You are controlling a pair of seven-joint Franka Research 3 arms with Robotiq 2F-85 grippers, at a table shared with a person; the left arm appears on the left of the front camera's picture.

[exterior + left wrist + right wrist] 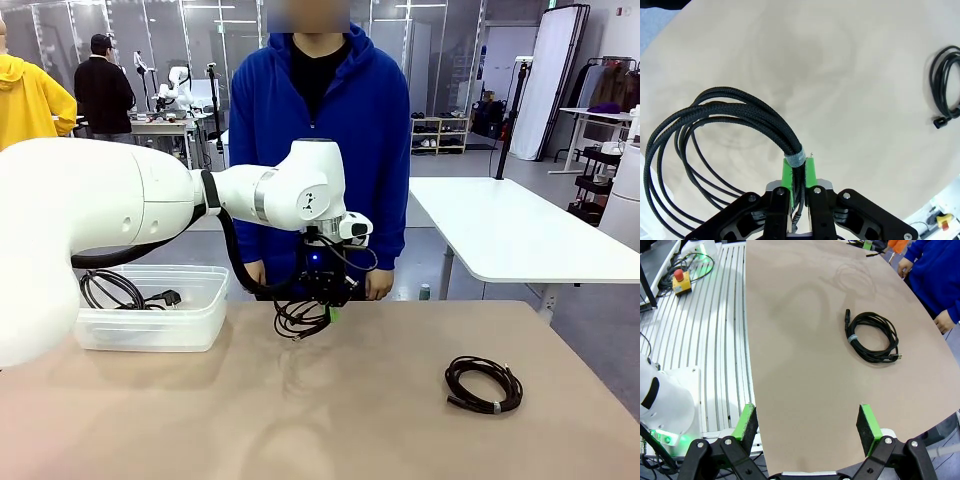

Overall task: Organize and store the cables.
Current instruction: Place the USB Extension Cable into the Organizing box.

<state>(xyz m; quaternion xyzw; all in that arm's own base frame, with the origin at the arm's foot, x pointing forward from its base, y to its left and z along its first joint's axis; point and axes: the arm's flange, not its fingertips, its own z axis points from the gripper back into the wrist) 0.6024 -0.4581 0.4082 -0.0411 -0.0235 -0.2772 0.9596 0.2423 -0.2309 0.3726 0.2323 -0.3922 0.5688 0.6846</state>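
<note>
L hand (799,171) clamped on one cable coil (725,112), over mid tabletop (350,420), right of bin (150,332). One cable (110,290) in bin; last coil (484,385) at right not yet stored. R hand (807,422) apart, empty.

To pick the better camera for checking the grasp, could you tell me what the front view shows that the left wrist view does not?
Front view adds: a clear plastic bin at the table's left with a plugged cable coiled inside, and a person in a blue hoodie at the far side. Left wrist view adds: the grey band binding the held strands, at the tips of the green pads. Both: the left claw shut on a braided cable coil, and a second coil lying loose on the table.
</note>
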